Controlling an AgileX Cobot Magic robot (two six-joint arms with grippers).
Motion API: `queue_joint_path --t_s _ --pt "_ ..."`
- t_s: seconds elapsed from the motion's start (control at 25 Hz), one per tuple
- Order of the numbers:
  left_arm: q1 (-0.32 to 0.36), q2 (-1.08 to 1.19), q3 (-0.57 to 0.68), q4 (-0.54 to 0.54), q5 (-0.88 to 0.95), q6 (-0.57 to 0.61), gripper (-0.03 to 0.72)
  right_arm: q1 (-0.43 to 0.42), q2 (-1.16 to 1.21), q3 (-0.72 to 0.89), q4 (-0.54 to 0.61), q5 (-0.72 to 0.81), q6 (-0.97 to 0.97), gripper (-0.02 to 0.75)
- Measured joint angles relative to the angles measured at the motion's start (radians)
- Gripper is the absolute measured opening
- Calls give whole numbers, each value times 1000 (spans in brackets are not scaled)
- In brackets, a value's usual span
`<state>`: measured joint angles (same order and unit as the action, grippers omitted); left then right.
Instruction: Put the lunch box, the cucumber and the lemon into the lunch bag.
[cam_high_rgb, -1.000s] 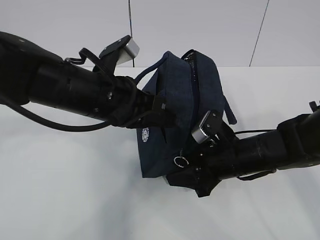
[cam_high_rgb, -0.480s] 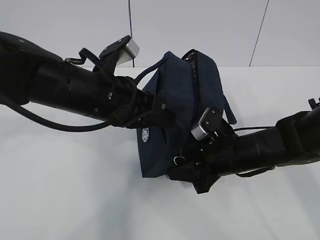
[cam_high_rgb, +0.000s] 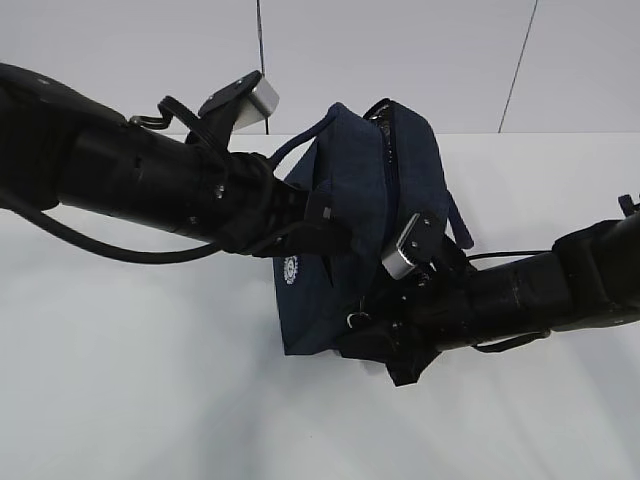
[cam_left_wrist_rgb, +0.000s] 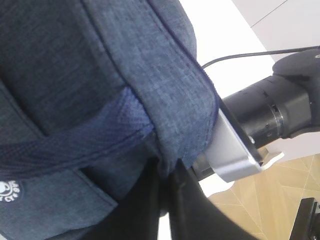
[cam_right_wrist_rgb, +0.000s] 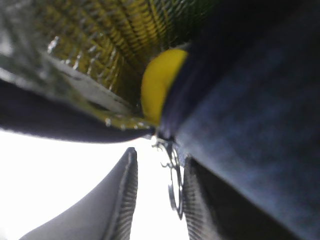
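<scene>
A plain white desk (cam_high_rgb: 150, 400) carries everything, with pale panelled wall behind; nearest the camera, the right tool (cam_high_rgb: 365, 325) sits at the lower front corner of the lunch bag (cam_high_rgb: 350, 190), its jaws partly apart around the metal ring pull (cam_right_wrist_rgb: 174, 185); whether they actually pinch the ring I cannot tell. The ring looks thin, hard and likely slippery, so it wants a squeeze square across the wire; the bag itself is soft navy fabric that sags and folds, best taken by a seam or handle. Through the open zipper end the lemon (cam_right_wrist_rgb: 159, 82) shows inside, against a shiny foil lining; the lunch box and cucumber are not visible. Further back, the left tool (cam_high_rgb: 335, 235) is clamped shut on a fold of the bag's side by the handle strap; beside it sits a small white round logo (cam_high_rgb: 291, 269), its lettering too small to read.
</scene>
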<state>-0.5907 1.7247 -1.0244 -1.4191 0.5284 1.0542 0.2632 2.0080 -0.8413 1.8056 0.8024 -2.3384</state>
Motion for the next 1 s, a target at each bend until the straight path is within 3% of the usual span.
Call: queue_joint_path --t_s 1.0 --pt "0 0 0 2 1 0 -6 0 -29 0 -6 -35 0 232"
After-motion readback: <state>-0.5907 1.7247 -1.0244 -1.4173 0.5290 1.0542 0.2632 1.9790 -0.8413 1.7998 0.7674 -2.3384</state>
